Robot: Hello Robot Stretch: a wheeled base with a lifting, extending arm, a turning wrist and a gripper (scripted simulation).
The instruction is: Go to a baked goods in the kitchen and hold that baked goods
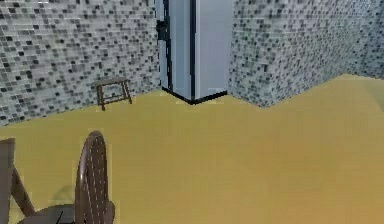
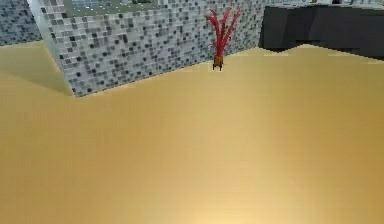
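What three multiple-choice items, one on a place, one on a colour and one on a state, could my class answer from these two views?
1. Where does the small wooden stool stand in the forward view?
A. By the tiled wall, left of the tall pale panel
B. At the picture's right edge
C. On a countertop

2. What colour is the branching plant in the arm side view?
A. Green
B. Blue
C. Red

3. How does the stool stand?
A. Tipped on its side
B. Upright on its legs
C. Upside down

Answers: 1 A, it sits at the foot of the mosaic wall, left of the panel; 2 C, its stems are bright red; 3 B, its seat lies over its legs, which rest on the floor.
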